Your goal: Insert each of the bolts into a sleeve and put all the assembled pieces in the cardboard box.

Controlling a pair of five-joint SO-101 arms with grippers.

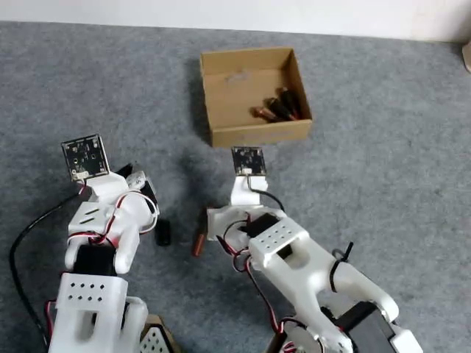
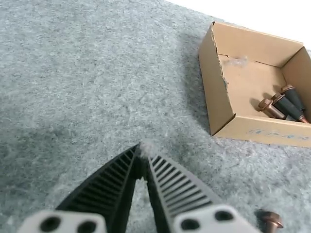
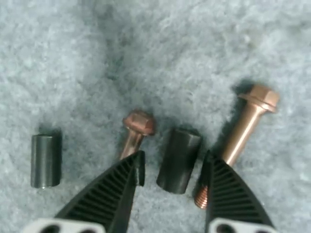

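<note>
**Overhead and wrist views of my two-arm rig on grey carpet.** The open brown cardboard box sits in the upper centre of the overhead frame. Copper bolts seated in dark sleeves lie together in its right half. Between the arms, left of lower centre, lie a short black cylindrical sleeve and, near it, a copper hex-head bolt. My left gripper is clenched on nothing, its ribbed fingers meeting over bare carpet. My right gripper is partly open. It straddles a second dark sleeve, which lies on the carpet ungrasped. The hex-head bolt lies just beside one finger and a second copper bolt just beside the other.
</note>
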